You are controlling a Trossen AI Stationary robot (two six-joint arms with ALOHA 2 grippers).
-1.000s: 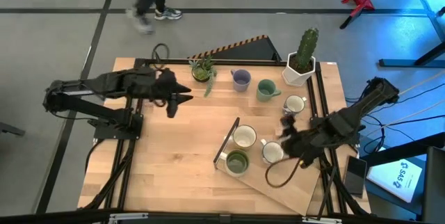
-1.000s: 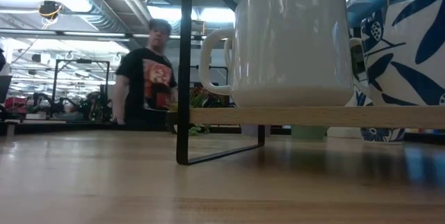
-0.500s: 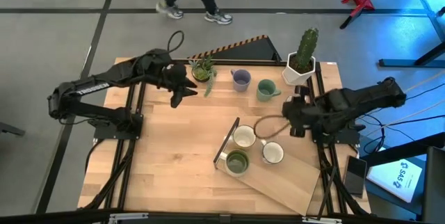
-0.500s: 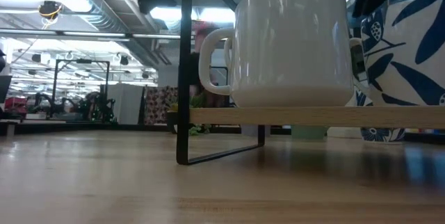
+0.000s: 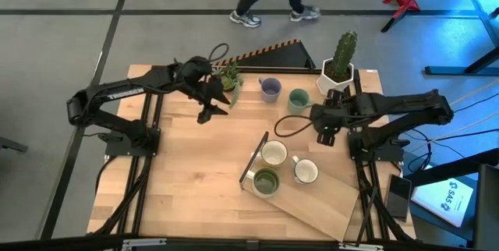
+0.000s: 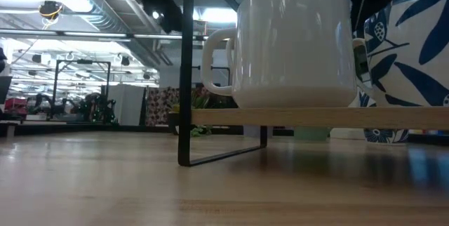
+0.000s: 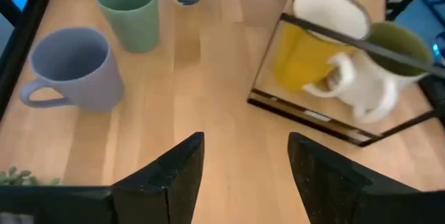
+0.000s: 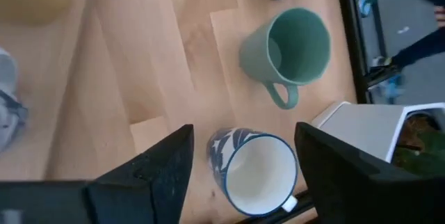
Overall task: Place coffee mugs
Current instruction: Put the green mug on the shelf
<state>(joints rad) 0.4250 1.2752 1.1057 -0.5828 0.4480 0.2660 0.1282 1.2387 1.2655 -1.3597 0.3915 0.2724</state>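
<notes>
Standing upright, the patterned mug (image 8: 254, 174) sits under the spread right claw (image 8: 240, 165); left claw (image 7: 243, 175) spread too.

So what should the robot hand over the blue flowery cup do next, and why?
Probably come straight down over the blue-patterned mug. The right gripper is open above it, one finger on each side in the right wrist view, and it holds nothing. The teal mug stands close by, so it should go down carefully.
</notes>
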